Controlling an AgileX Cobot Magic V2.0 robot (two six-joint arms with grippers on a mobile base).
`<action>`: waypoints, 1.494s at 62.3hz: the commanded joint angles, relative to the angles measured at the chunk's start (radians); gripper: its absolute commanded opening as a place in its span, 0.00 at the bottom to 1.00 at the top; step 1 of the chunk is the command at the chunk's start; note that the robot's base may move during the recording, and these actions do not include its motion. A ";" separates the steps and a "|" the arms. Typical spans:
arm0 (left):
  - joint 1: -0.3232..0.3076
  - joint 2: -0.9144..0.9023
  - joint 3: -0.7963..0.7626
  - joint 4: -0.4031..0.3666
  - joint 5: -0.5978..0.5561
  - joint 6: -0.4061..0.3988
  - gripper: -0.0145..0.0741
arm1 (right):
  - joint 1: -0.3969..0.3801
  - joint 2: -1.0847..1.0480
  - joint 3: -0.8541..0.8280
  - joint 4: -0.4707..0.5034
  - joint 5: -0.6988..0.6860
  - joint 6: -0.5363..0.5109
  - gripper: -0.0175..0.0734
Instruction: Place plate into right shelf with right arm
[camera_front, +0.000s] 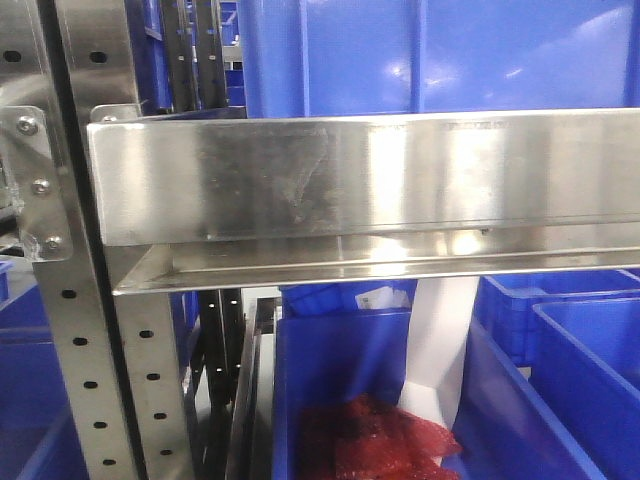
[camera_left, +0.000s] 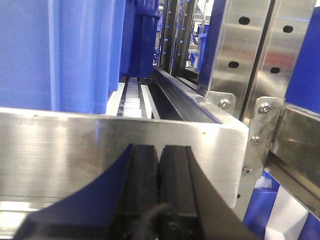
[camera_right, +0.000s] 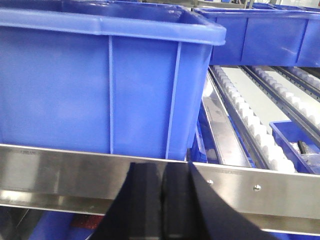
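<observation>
The plate is out of view in every frame. The right shelf fills all three views: its broad steel rail (camera_front: 360, 180) crosses the front view, with a perforated upright (camera_front: 85, 360) at the left. My right gripper (camera_right: 163, 167) is shut with nothing between its fingers, and sits just in front of the shelf rail (camera_right: 60, 175), below a large blue bin (camera_right: 100, 80). My left gripper (camera_left: 159, 150) is also shut and empty, close to another steel rail (camera_left: 75, 145) beside a bolted upright (camera_left: 250, 55).
Blue bins (camera_front: 420, 50) stand on the upper level and others (camera_front: 590, 360) below. One lower bin holds a red bag (camera_front: 380, 440) and a white sheet (camera_front: 440, 350). Roller tracks (camera_right: 250, 120) run back along the shelf to the right.
</observation>
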 joint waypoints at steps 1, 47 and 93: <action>0.002 -0.012 0.008 0.000 -0.092 -0.006 0.11 | 0.000 0.011 -0.027 -0.020 -0.079 -0.009 0.22; 0.002 -0.012 0.008 0.000 -0.092 -0.006 0.11 | -0.261 -0.136 0.383 0.325 -0.517 -0.245 0.22; 0.002 -0.010 0.008 0.000 -0.092 -0.006 0.11 | -0.261 -0.260 0.568 0.307 -0.593 -0.245 0.22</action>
